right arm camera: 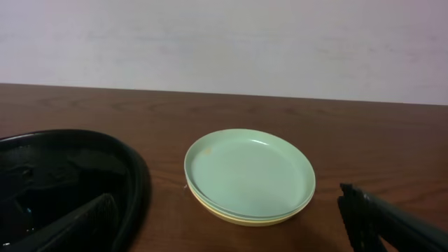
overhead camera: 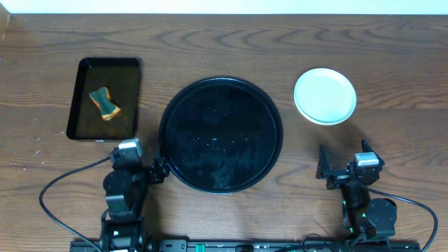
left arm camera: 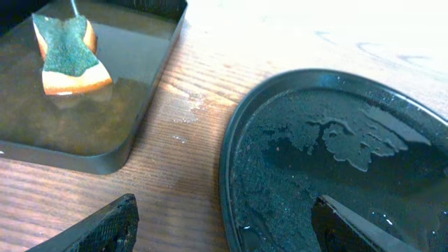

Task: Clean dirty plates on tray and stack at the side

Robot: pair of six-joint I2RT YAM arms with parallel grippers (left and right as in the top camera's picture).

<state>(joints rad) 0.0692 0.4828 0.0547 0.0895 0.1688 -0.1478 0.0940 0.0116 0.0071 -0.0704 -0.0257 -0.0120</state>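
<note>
**Both grippers empty, plates [overhead camera: 325, 96] stacked beside the tray [overhead camera: 220, 133]**

The left gripper [left arm camera: 224, 234] is spread wide with nothing between its fingers. It hovers well above the table, beside the left rim of the round black tray, whose floor shows only a film of water. The right gripper [right arm camera: 231, 231] gapes just as wide and holds nothing. Ahead of it the plates sit stacked on the table [overhead camera: 224, 42], right of the tray and apart from it, with mint on top and yellow underneath. Left of the tray, a rectangular tray [overhead camera: 122, 84] holds a sponge [overhead camera: 105, 103].

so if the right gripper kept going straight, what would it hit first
Hard to say: the stack of plates sits nearly dead ahead of the open right gripper, with only bare table between. But depth is unclear, so whether it would hit the stack or skim over the rim can't be told.
</note>
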